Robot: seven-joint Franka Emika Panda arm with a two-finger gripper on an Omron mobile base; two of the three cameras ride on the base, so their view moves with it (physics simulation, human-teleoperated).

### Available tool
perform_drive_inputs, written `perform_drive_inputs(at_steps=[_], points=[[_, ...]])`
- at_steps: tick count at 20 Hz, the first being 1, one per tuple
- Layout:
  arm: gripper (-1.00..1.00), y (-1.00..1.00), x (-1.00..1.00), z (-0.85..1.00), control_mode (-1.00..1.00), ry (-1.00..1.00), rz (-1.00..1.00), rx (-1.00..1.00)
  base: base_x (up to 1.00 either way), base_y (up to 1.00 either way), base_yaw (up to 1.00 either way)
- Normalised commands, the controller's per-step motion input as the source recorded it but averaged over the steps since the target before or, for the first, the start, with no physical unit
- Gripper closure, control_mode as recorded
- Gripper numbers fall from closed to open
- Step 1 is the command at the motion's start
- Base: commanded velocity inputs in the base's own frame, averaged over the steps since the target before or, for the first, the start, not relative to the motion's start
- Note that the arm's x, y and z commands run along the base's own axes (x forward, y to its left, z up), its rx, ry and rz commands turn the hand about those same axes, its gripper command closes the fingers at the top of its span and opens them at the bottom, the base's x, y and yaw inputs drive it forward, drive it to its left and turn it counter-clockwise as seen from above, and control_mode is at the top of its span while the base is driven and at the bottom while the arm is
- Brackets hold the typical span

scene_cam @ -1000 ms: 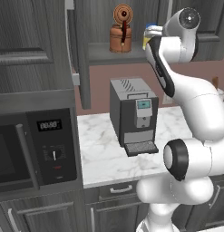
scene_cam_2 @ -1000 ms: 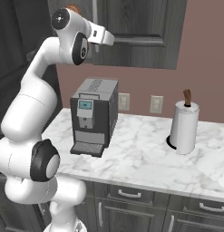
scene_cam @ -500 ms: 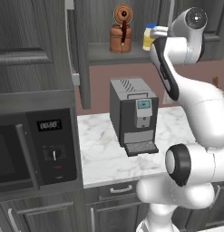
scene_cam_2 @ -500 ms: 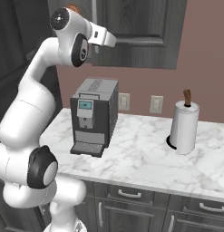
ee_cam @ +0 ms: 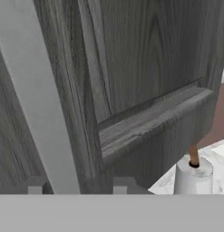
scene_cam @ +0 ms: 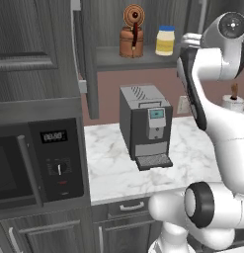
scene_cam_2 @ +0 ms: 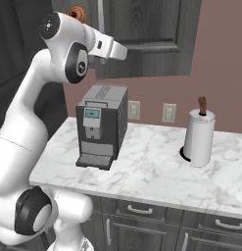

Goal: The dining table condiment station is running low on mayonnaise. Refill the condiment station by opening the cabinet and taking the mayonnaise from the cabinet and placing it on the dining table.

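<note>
The mayonnaise (scene_cam: 165, 40), a small pale jar with a blue lid, stands on the shelf of the open cabinet (scene_cam: 89, 59), to the right of a copper kettle (scene_cam: 132, 35). My gripper (scene_cam_2: 123, 51) reaches to the right of the jar, against the dark grey right-hand door (scene_cam_2: 147, 34). In the hand view the door's long silver handle (ee_cam: 38, 108) runs between the two fingertips of my gripper (ee_cam: 77, 189). They stand apart, wider than the bar. The dining table is out of view.
A coffee machine (scene_cam: 145, 126) stands on the marble counter (scene_cam_2: 157, 169) below the cabinet. A paper towel roll (scene_cam_2: 198, 138) is at the counter's right. A built-in microwave (scene_cam: 39, 158) is at the left. The cabinet's left door stands swung out.
The arm's upper part has swung right in the left base view, so the mayonnaise now shows whole. The hand stays at the right door.
</note>
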Motion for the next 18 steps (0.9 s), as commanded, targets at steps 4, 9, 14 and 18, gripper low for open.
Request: perform_drive_inputs(at_steps=[4, 9, 14, 18], points=[[1.00, -1.00, -1.00, 0.01, -1.00, -0.02, -0.19, 0.02, 0.00, 0.00, 0.00], [1.00, -1.00, -1.00, 0.03, -1.00, -0.04, -0.20, 0.04, 0.00, 0.00, 0.00], [-1.00, -0.88, -1.00, 0.13, -1.00, -0.06, -0.15, 0.10, 0.00, 0.00, 0.00], [-1.00, -0.13, -1.00, 0.37, -1.00, -0.07, -0.03, 0.14, 0.00, 0.00, 0.00]])
